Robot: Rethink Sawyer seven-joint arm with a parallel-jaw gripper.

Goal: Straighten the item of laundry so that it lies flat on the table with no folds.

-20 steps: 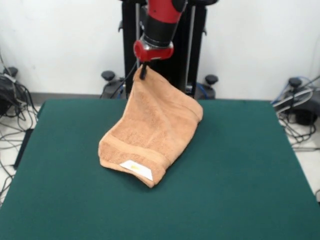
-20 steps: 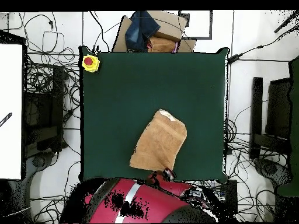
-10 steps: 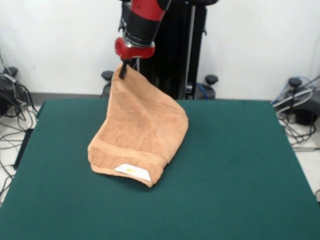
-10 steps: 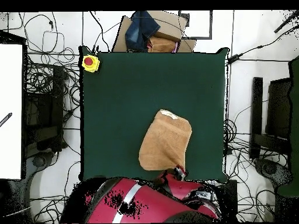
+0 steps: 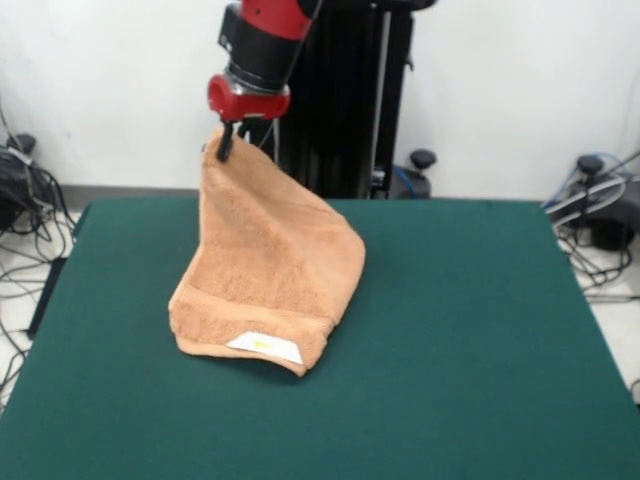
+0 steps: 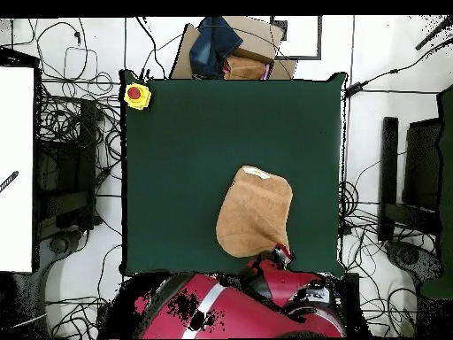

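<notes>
The gripper (image 5: 226, 148) is closed on one corner of the towel (image 5: 270, 270) and holds this corner high above the table (image 5: 480, 330). From the front, the gripper is to the upper left and toward the far side, and the cloth hangs from it like a slanted sheet that goes down and to the right. The lower end lies on the table as a doubled bundle, with the white label (image 5: 264, 347) on the near face. This end touches the green cover a little left of the centre.

The important relation is this: the resting part of the towel lies nearer to the camera than the jaws, and slightly to the right of them. So the long axis of the towel runs from the held far corner down to the near folded edge. In the overhead view the towel (image 6: 255, 212) looks like a long shape that starts at the gripper (image 6: 281, 255) near the table edge on the robot's side and reaches toward the middle of the table.

My judgement is that the towel is not yet flat; the lower part is folded on itself. The next move probably needs a pull along this axis, away from the resting end, so that the fold can open. If the pull goes sideways, the bundle may only slide without opening.
</notes>
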